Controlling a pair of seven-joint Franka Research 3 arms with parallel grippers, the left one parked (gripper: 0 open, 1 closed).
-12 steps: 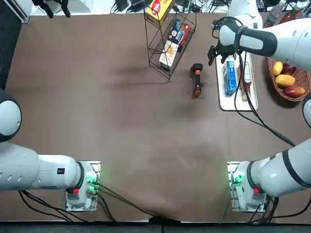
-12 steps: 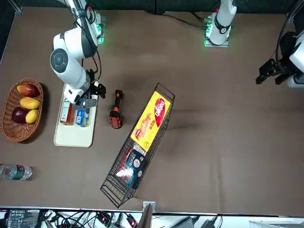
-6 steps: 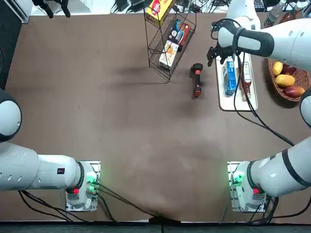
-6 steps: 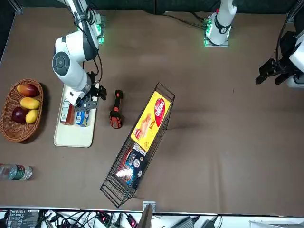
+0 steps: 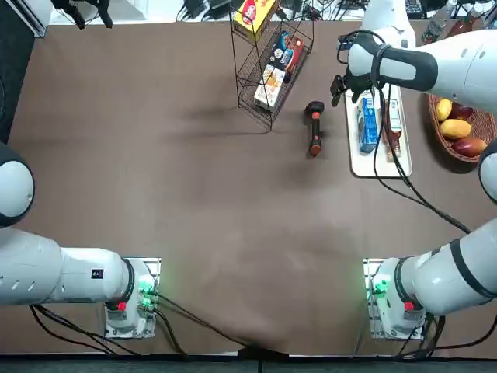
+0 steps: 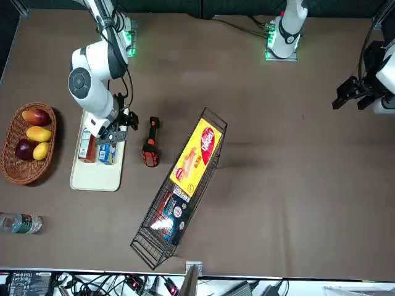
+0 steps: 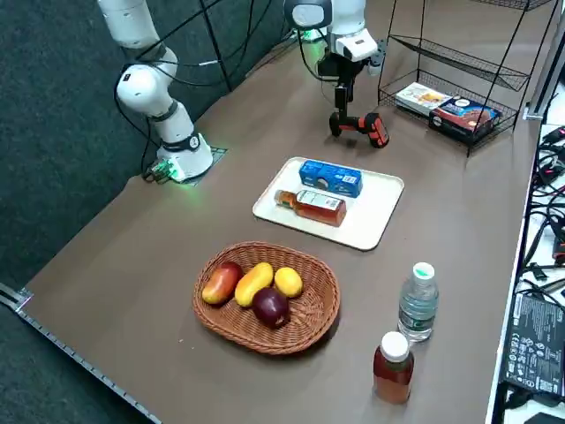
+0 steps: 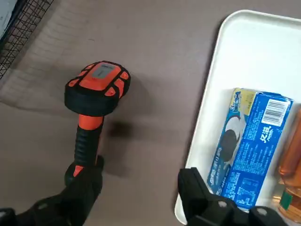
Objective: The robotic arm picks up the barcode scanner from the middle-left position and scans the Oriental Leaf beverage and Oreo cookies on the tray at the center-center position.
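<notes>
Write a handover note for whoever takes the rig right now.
Right gripper: open and empty, above the table near the barcode scanner.
Scanner: ungripped, between the snack rack and the tray.
On the tray: Oreo cookies and Oriental Leaf beverage, side by side.
Done: no pickup; no scan visible.
Left: grip and lift the scanner, scan both items.

Robotics lab with bench-mounted arms [image 5: 435,66]

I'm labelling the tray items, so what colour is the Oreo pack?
Blue, with white print; the right wrist view shows the pack best.
</notes>
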